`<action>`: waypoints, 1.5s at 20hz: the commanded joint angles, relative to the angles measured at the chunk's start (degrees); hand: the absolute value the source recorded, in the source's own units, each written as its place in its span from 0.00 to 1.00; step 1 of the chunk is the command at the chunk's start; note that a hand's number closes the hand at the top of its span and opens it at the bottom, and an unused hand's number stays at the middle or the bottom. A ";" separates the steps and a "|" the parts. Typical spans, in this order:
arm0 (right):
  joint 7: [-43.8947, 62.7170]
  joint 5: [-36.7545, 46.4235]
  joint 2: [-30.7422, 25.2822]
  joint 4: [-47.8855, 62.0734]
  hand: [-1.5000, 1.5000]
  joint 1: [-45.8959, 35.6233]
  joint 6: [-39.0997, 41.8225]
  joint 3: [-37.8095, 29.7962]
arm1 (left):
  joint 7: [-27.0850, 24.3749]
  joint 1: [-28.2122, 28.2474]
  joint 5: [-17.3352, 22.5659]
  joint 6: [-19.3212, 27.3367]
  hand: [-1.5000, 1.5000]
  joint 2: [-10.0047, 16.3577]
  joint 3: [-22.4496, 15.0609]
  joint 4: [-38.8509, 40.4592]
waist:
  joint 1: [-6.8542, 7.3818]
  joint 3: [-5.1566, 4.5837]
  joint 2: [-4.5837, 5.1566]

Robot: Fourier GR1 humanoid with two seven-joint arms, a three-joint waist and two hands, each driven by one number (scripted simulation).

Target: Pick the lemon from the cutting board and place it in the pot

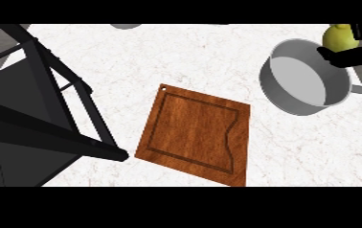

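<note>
Grained wooden cutting board (194,136), matt grey metal pot (300,81).

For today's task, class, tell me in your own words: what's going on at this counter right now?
The robot's right hand holds the lemon at the view's right edge, just over the far rim of the grey pot. The lemon is already off the wooden cutting board, which lies in the middle of the counter. It is not yet inside the pot. The left hand does not show.
</note>
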 commanded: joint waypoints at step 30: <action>-28.11 -15.66 2.38 50.28 0.00 -23.90 3.58 -21.77 | 0.12 -2.68 0.42 -2.75 0.50 0.00 2.67 -0.49 | -0.52 0.31 -0.29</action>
